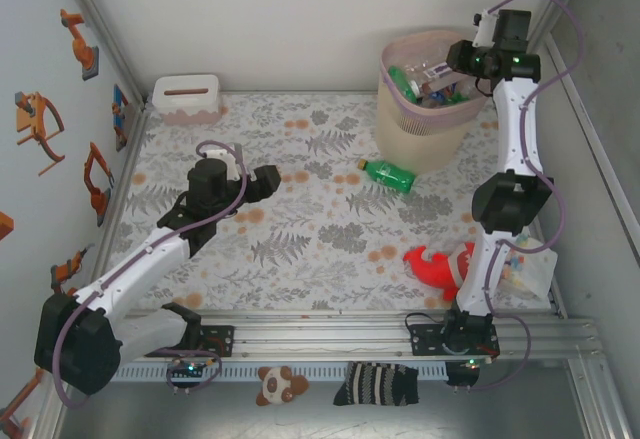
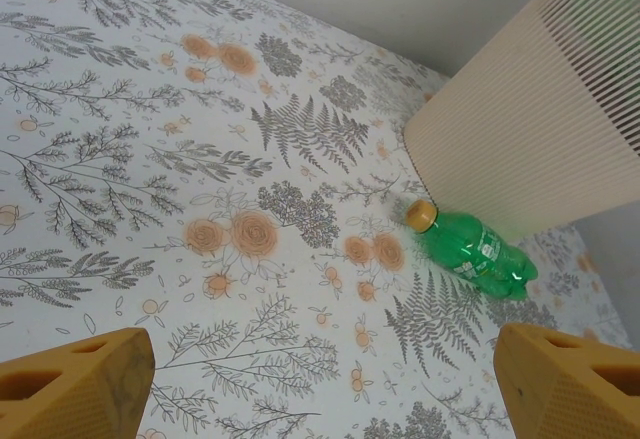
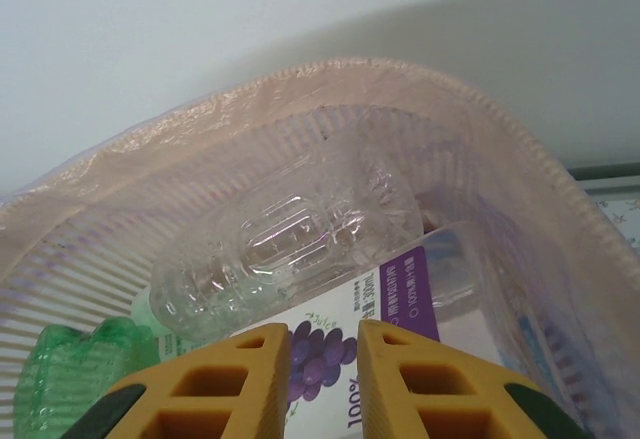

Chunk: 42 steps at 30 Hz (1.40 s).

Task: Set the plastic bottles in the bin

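The beige bin (image 1: 412, 131) stands at the back right with several plastic bottles inside. My right gripper (image 1: 463, 60) hangs over its rim, part open above a white and purple grape label (image 3: 400, 294). Under it lie a clear ribbed bottle (image 3: 290, 239) and a green one (image 3: 70, 369), inside the pink-lined rim (image 3: 400, 74). Another green bottle with a yellow cap (image 1: 388, 174) lies on the cloth just in front of the bin (image 2: 530, 129). My left gripper (image 1: 270, 181) is open at mid-table, pointing at that bottle (image 2: 470, 254), well short of it; the left gripper (image 2: 320, 389) holds nothing.
A low white box (image 1: 186, 97) sits at the back left corner. A red plush toy (image 1: 440, 264) lies by the right arm's base. A striped sock (image 1: 375, 384) and a small plush (image 1: 273, 384) rest below the front rail. Walls close in on both sides.
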### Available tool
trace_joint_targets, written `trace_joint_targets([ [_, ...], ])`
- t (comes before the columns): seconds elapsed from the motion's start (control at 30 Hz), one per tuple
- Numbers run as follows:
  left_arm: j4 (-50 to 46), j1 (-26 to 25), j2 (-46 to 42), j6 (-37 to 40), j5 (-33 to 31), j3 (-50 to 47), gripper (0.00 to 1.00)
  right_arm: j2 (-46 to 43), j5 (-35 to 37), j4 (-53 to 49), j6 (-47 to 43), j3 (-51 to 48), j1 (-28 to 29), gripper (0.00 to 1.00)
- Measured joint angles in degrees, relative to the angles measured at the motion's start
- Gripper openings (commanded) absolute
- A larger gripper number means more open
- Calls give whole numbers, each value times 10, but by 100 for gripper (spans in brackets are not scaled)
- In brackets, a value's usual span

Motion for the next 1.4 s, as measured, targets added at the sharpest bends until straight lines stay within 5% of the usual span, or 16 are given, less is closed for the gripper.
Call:
trace_joint_targets([
  [0.3,-1,0,-5,0,0,0,87,-75,-14,-29,-3,-43,31,25],
  [0.57,-6,0,-5,0,0,0,88,-119,17,-75,-70,-51,126,28],
  [0.93,-14,9,-14,0,-2,0,90,-85,150,-153,-203,-67,287,35],
  [1.4,-16,21,-24,1,0,-11,98,54,369,-206,-285,-76,400,41],
])
